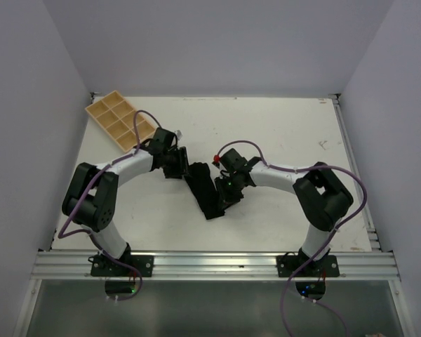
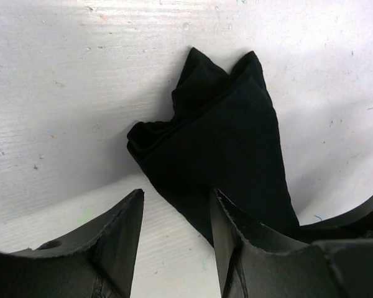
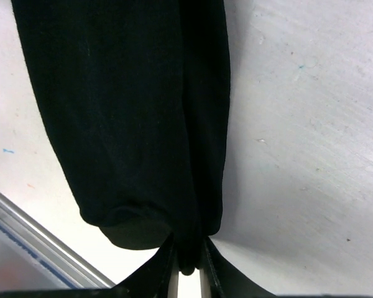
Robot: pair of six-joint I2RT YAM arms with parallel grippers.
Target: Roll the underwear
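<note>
The black underwear (image 1: pixel 204 189) lies as a long folded strip in the middle of the white table. In the left wrist view the underwear (image 2: pixel 227 143) lies just past my fingertips. My left gripper (image 2: pixel 177 202) is open and empty, its right finger (image 2: pixel 236 236) at the strip's edge; it also shows in the top view (image 1: pixel 179 163) at the strip's far end. My right gripper (image 3: pixel 188 248) is shut on an edge of the underwear (image 3: pixel 130 112), with a fold of cloth pinched between the fingers. It shows in the top view (image 1: pixel 226 193) at the strip's right side.
A tan compartment tray (image 1: pixel 119 119) lies at the far left of the table. A metal rail (image 1: pixel 210 263) runs along the near edge. Grey walls close in the left, right and back sides.
</note>
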